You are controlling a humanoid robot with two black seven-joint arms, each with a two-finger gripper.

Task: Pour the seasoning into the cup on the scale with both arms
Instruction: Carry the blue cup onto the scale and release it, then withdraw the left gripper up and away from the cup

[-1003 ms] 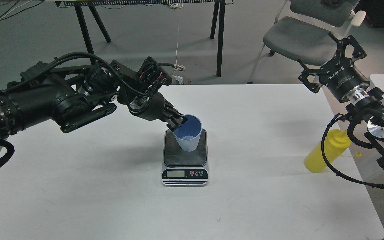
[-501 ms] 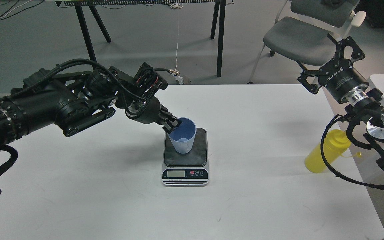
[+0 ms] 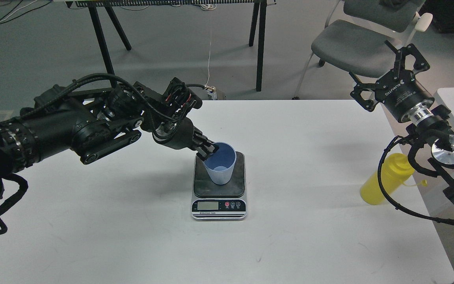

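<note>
Here, light blue tapered cup [image 3: 220, 163], left gripper [image 3: 209, 150] pinching rim

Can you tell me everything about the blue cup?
The cup is light blue, looks like plastic, has no handle, and gets narrower toward the bottom. Nothing can be seen inside it. It sits tilted on the dark top of the scale, in the middle of the white table. The left hand pinches its rim on the left side.
</note>
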